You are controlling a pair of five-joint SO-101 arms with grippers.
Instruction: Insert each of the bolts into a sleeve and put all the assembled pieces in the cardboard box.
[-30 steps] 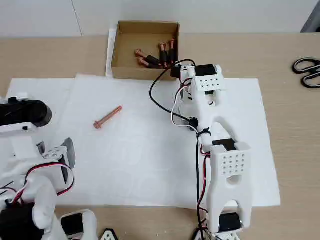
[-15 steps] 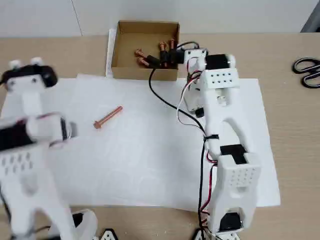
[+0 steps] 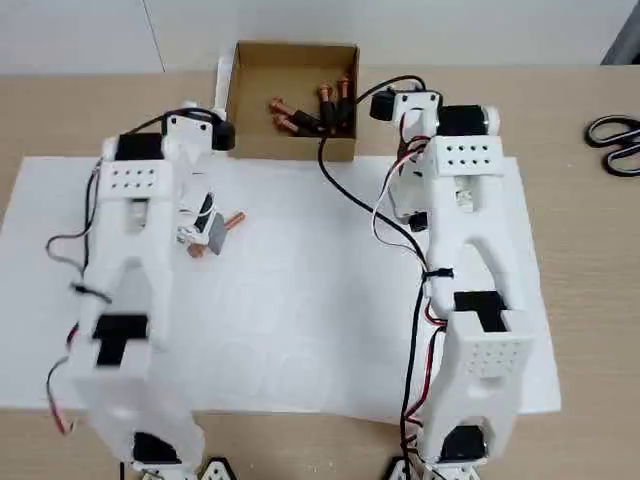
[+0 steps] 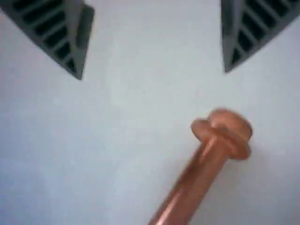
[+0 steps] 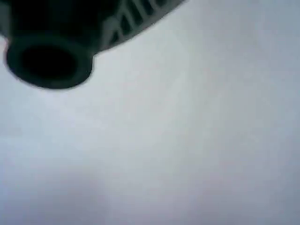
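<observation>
Two wrist views give what the high view hides. At the left wrist, the left claw (image 4: pixel 153 68) stands wide apart over the white sheet (image 4: pixel 117 154). The copper bolt (image 4: pixel 206 168) lies flat just short of the gap, head toward the fingers. From above, that claw covers the bolt's middle (both ends poke out). At the right wrist, the right claw (image 5: pixel 89 23) seems clamped on a black sleeve (image 5: pixel 49 61), its open end showing, held off the sheet. The cardboard box (image 3: pixel 290 148) at the table's far side holds several bolts already in sleeves (image 3: pixel 318 115), bunched toward the side nearer the right arm.
</observation>
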